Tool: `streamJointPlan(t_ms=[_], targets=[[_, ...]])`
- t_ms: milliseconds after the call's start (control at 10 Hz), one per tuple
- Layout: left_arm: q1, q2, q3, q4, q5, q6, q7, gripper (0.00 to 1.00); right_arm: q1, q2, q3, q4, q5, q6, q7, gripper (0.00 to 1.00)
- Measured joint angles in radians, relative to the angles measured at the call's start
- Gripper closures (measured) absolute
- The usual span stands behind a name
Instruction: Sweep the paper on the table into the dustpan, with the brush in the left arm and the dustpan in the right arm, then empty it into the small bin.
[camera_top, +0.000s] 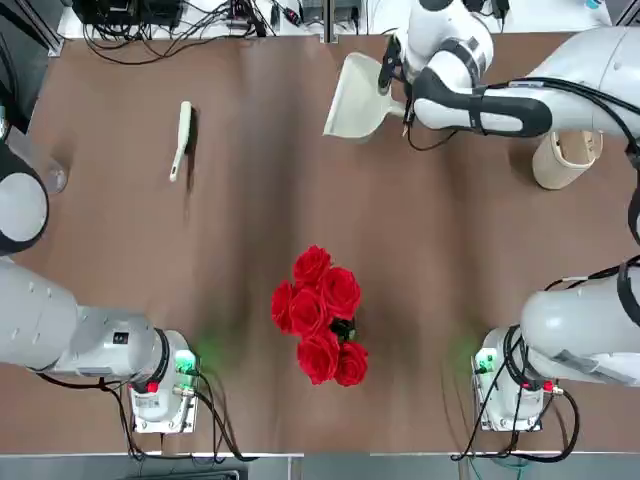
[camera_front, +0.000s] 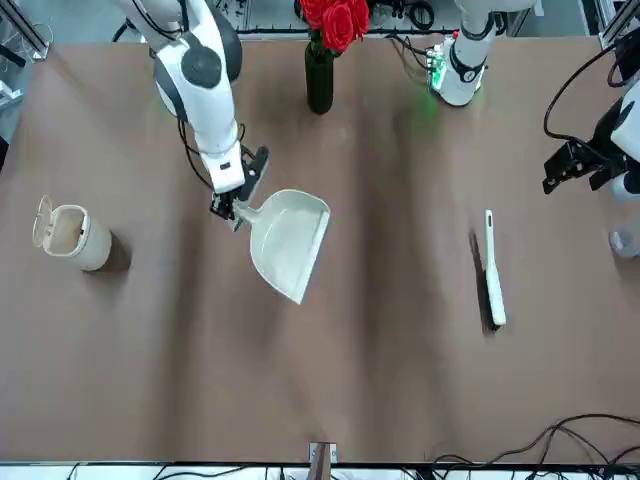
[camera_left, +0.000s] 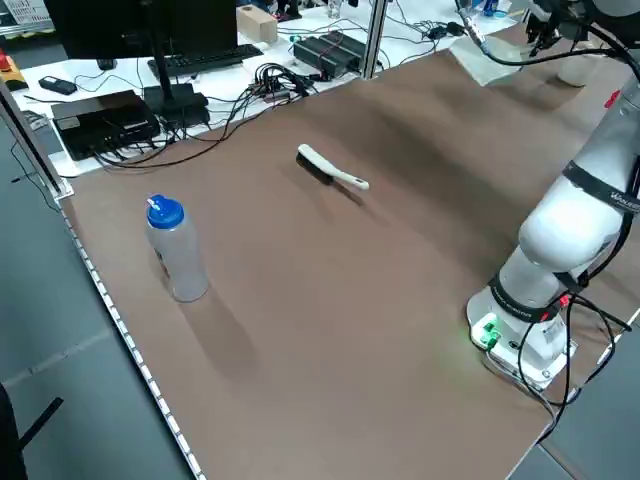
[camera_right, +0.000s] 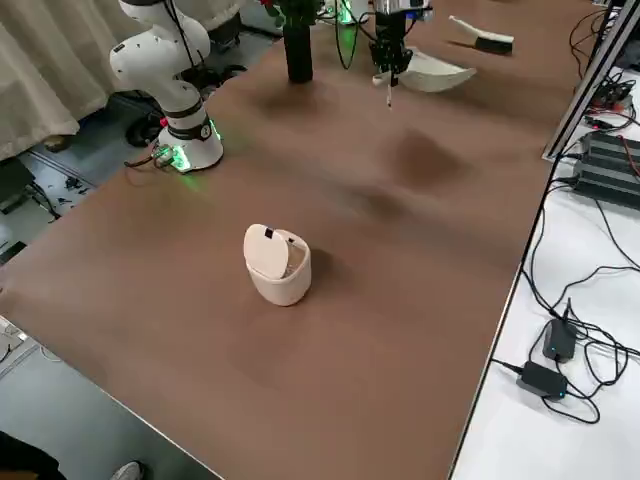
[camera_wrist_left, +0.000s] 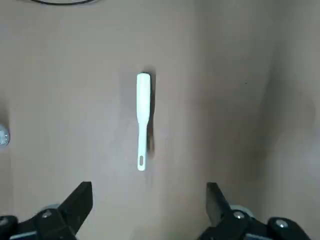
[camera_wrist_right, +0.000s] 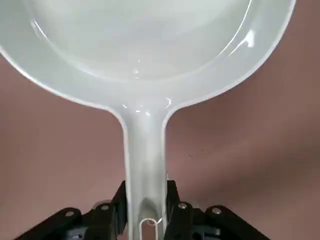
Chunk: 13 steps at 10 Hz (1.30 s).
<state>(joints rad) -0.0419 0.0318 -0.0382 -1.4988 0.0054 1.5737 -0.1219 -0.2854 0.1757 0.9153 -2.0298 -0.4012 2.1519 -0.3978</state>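
Dustpan (camera_front: 288, 240), pale, flared, stubby-handled

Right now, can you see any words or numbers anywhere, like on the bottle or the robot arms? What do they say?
No text can be read with certainty.
Bottle with the blue cap: no label shows.
Left arm: a dark band carries small white lettering, too small to read.
Dustpan, brush and small bin: no writing on any of them.
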Motion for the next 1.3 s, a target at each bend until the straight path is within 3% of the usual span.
streamJointPlan(t_ms=[600, 1000, 1300], targets=[[0.0, 0.0, 0.001, 0.0, 0.0, 0.0, 0.0, 0.0, 0.028, 0.231, -0.003, -0.004, -0.316, 0.003, -0.052, 0.67], [0.0, 0.0, 0.0, 0.0, 0.0, 0.0, 0.0, 0.0, 0.025, 0.326, -0.011, 0.007, -0.42, 0.018, -0.147, 0.67], [-0.001, 0.0, -0.001, -0.003, 0.0, -0.002, 0.0, 0.0, 0.013, 0.381, -0.043, 0.044, -0.446, 0.021, -0.341, 0.67]])
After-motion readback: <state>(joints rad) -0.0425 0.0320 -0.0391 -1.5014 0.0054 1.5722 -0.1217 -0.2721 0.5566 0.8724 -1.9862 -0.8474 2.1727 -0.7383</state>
